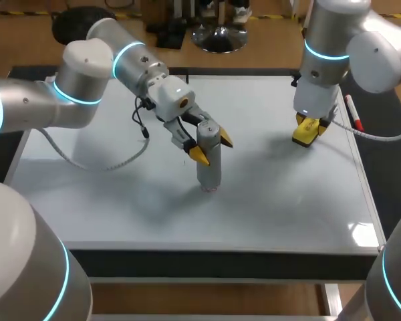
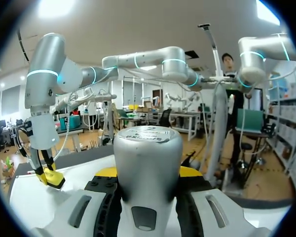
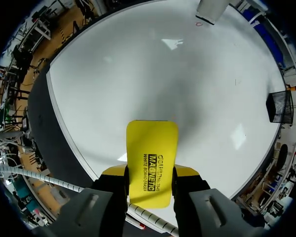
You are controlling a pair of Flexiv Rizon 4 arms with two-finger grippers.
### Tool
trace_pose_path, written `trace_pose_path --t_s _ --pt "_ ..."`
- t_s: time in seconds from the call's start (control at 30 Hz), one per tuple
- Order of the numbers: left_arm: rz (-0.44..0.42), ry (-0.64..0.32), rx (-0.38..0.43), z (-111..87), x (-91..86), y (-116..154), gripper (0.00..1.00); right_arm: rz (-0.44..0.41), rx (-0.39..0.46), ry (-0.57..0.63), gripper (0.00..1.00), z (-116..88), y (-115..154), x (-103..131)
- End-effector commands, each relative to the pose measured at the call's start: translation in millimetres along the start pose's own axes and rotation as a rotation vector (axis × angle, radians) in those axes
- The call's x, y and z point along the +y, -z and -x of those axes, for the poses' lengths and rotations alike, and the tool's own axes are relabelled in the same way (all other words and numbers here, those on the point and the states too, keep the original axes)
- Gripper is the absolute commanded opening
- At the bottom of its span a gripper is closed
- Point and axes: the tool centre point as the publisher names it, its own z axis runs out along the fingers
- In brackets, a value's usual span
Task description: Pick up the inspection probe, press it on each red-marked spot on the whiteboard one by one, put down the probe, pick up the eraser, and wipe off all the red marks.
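The inspection probe (image 1: 208, 157), a silver cylinder with a flat top, stands upright near the middle of the whiteboard (image 1: 267, 207). Its lower end is planted on a faint red mark (image 1: 206, 190), part of which shows at its foot. The left gripper (image 1: 212, 148) grips it: the two yellow-tipped fingers press against opposite sides of the upper body, spread just as wide as the cylinder. In the left wrist view the probe (image 2: 147, 163) fills the gap between those fingers, its flat cap ahead of them.

From the right wrist view, the probe's base (image 3: 212, 10) and the red mark (image 3: 199, 23) lie well ahead, across bare whiteboard (image 3: 138, 74).

The right gripper (image 1: 307, 130) hangs near the board's far right side, well apart from the probe. It clamps a yellow eraser (image 3: 150, 158) lengthwise between its fingers, the eraser's free end pointing down at the board. Whether it touches the surface cannot be told.

A red-tipped marker (image 1: 353, 114) lies along the board's right edge, just beside that gripper.
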Motion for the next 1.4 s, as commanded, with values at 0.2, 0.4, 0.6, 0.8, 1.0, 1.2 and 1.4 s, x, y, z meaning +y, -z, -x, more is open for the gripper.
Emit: trace_pose_path --t_s 0.2,0.4,0.6,0.8,1.0,1.2,1.4 --pt "-0.002 0.020 0.027 5.4 11.5 -2.2 0.00 -0.001 0.003 0.002 0.00 0.1 0.4 -0.9" --pt "-0.010 0.027 0.024 4.0 15.3 -2.6 0.00 -0.001 0.003 0.002 0.00 0.1 0.4 -0.9" --pt "-0.019 0.036 0.014 2.4 19.2 -1.0 0.00 -0.001 0.003 0.002 0.00 0.1 0.4 -0.9" --pt "-0.021 0.039 0.013 3.4 22.0 -0.2 0.00 -0.001 0.003 0.002 0.00 0.1 0.4 -0.9" --pt "-0.011 0.041 0.008 5.3 24.4 1.8 0.00 -0.001 0.003 0.002 0.00 0.1 0.4 -0.9" --pt "0.016 0.055 0.019 5.3 27.0 2.5 0.00 -0.001 0.003 0.002 0.00 0.1 0.4 -0.9" --pt "0.018 0.056 0.023 4.9 27.4 2.2 0.00 -0.001 0.003 0.002 0.00 0.1 0.4 -0.9"
